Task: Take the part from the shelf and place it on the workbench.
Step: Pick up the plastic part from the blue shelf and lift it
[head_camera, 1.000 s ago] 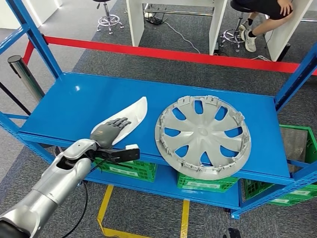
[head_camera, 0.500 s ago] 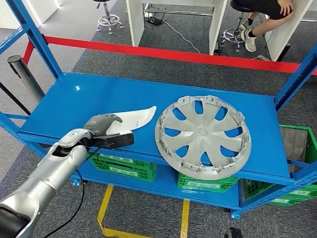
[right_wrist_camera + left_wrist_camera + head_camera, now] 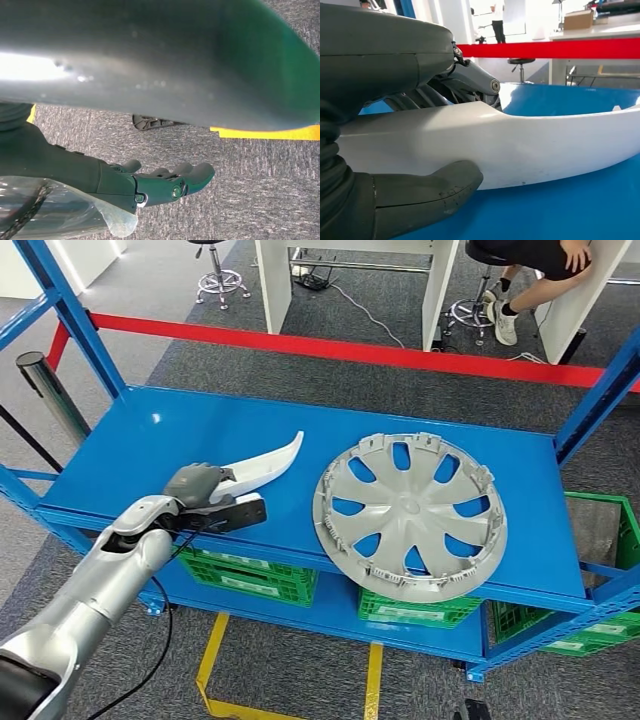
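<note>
White curved trim part (image 3: pixel 266 465) is now in the left hand (image 3: pixel 195 483), at the near-left of the blue shelf (image 3: pixel 151 440). A second ago the fingers lay flat and spread over it; half a second ago they had curled around its near end; now the grip looks settled and the part's far tip is tilted up off the deck, pointing right toward the grey wheel cover (image 3: pixel 410 512). The hand has also pulled slightly nearer and left.

Left wrist view confirms it: thumb (image 3: pixel 433 192) under the white body (image 3: pixel 508 145), darker fingers (image 3: pixel 471 80) over the top edge, part clamped between them. Blue deck shows under the outer half, so that end is clear of the surface (can't tell whether the gripped end is fully off yet).

Right hand (image 3: pixel 166 182) hangs by the robot's side over the grey carpet, fingers loosely extended and apart, holding nothing.

Wheel cover hasn't moved, sits well apart from the part, to the right.

Meaning for the task: grasp phase looks done, lift is just starting. Remaining: clear the shelf edge, carry to the workbench, set down. Risk I'd flag: grip is at one end of a long part, so it may pivot in the hand during the carry.
</note>
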Robot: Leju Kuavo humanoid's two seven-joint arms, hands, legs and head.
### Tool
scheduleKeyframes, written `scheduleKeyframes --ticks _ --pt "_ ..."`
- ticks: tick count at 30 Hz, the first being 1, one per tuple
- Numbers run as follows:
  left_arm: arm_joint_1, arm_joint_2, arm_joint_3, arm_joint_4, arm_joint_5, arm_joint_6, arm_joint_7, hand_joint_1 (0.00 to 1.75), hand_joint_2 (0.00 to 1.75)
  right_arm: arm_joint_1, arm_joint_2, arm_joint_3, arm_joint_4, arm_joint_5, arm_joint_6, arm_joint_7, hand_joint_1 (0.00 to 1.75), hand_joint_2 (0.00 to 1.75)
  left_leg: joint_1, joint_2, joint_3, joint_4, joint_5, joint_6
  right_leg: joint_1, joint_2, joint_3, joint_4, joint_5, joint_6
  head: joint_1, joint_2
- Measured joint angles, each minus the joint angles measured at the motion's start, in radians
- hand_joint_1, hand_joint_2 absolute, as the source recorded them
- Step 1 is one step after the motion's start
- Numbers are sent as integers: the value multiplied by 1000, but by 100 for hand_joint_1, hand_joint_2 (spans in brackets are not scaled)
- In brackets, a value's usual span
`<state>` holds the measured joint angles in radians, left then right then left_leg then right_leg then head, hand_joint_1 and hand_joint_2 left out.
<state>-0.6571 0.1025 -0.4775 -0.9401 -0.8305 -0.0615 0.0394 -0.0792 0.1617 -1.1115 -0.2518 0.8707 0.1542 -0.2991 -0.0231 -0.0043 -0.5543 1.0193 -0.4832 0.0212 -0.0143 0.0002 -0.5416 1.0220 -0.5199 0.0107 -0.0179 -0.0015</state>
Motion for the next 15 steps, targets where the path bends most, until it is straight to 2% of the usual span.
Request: scheduleKeyframes --ticks 9,11,15 --pt "46 -7 35 -41 32 105 -51 175 175 2 0 7 0 -8 -3 -1 0 0 0 0 0 0 0 0 0 0 0 0 0 0 0 0" --pt "78 -13 60 -69 81 199 -108 175 175 5 0 7 0 -9 -7 -5 0 0 0 0 0 0 0 0 0 1 0 0 0 0 0 0" --pt "176 -50 161 -208 282 414 -303 175 175 11 0 11 0 -8 -24 -23 0 0 0 0 -1 0 0 0 0 1 -1 0 0 0 0 0"
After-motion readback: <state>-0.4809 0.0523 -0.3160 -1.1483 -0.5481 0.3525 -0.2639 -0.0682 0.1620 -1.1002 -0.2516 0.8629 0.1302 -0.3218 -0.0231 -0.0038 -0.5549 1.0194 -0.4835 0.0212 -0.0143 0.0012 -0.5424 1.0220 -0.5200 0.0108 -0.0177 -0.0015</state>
